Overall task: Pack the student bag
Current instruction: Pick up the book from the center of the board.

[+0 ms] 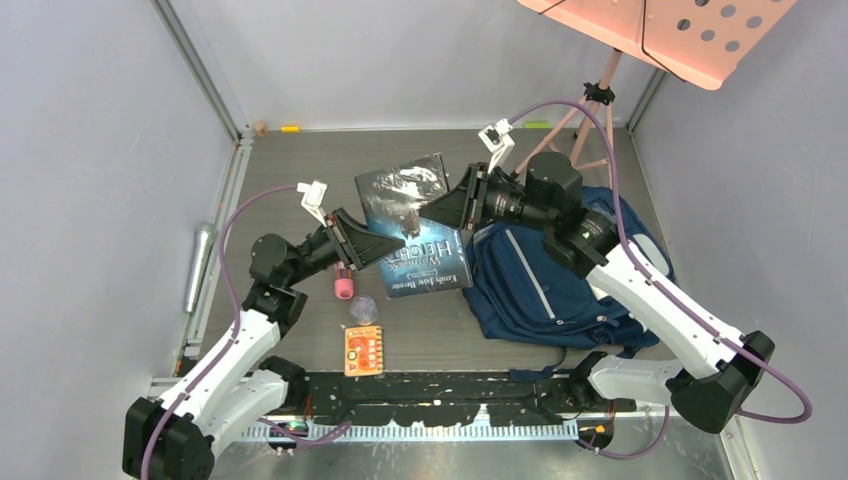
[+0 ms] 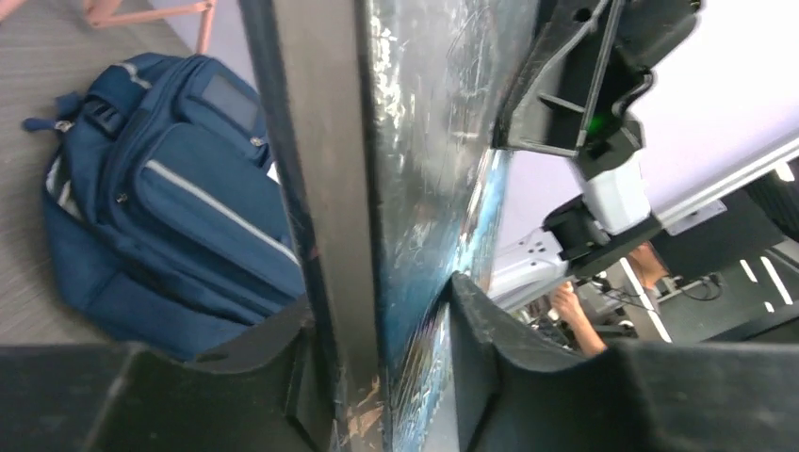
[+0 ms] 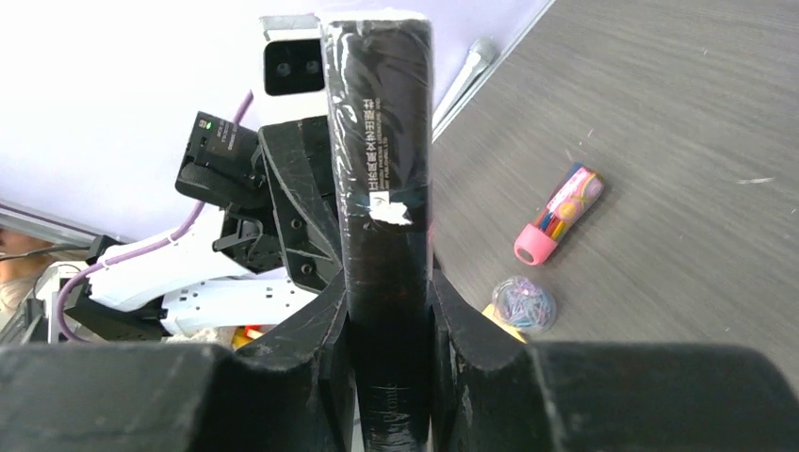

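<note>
Student bag [image 1: 540,290] lies slumped on the surface, just right of the book. The right hand [image 3: 386,292] is clamped on the book [image 1: 415,225] at its spine, one finger pressed against each cover. The left hand [image 2: 377,320] straddles the book's opposite edge, with its fingers close on both faces; whether they are pressing I cannot tell. This looks like a two-handed hold or a handover. To do it well, one hand should grip firmly before the other lets go, and the book should then go toward the bag spine first. Whether the bag's mouth is unzipped cannot be seen.
</note>
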Available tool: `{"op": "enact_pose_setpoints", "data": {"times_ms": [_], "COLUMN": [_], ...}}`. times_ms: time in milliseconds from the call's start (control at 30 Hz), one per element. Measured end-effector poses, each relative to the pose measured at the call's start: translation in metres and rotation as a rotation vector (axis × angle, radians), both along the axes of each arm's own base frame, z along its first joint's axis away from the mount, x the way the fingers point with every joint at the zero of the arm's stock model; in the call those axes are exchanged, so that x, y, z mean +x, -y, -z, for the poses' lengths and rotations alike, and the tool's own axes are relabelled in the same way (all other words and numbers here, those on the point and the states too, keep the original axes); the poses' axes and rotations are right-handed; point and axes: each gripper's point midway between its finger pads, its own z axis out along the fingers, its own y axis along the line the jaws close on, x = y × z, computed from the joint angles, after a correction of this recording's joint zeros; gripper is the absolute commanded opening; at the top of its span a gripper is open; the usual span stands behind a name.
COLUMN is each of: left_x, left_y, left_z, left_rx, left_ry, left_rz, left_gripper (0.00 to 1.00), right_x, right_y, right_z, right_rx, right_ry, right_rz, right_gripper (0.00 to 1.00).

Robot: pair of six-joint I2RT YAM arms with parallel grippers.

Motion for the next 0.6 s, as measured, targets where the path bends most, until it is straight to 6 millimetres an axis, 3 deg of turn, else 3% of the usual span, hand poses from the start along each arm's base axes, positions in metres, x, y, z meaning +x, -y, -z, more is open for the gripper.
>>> {"op": "enact_pose_setpoints", "data": {"times_ms": [67, 100, 167, 300, 433, 600], "left_x": [-0.007, -0.011, -0.017, -0.014, 0.002, 0.016], "left_y": [0.001, 0.001, 0.0, -0.001, -0.009, -0.039], "left_z": [-0.004, -0.008, -0.017, -0.001, 0.038, 0.1], "left_rx": [-0.033, -0.049, -0.075, -0.035, 0.079, 0.306], "left_ry": [-0.01, -0.005, 0.018, -0.003, -0.121, -0.281], "left_rz": [0.037, 0.052, 0.068, 0.046, -0.075, -0.298], "left_gripper": [0.02, 0.0, 0.0, 0.0, 0.0, 0.0], "right_x": [0.0, 0.0, -0.001, 0.009, 0.026, 0.035], "right_y": [0.001, 0.002, 0.006, 0.025, 0.062, 0.117], "right_z": [-0.001, -0.001, -0.002, 0.01, 0.039, 0.092], "right_rx": [-0.001, -0.002, -0.008, -0.097, -0.256, -0.537], "right_ry": [0.015, 0.018, 0.029, 0.044, 0.024, -0.065], "right_rz": [-0.012, -0.016, -0.012, 0.096, 0.275, 0.485], "right_gripper": [0.34, 0.55, 0.74, 0.85, 0.85, 0.85]}}
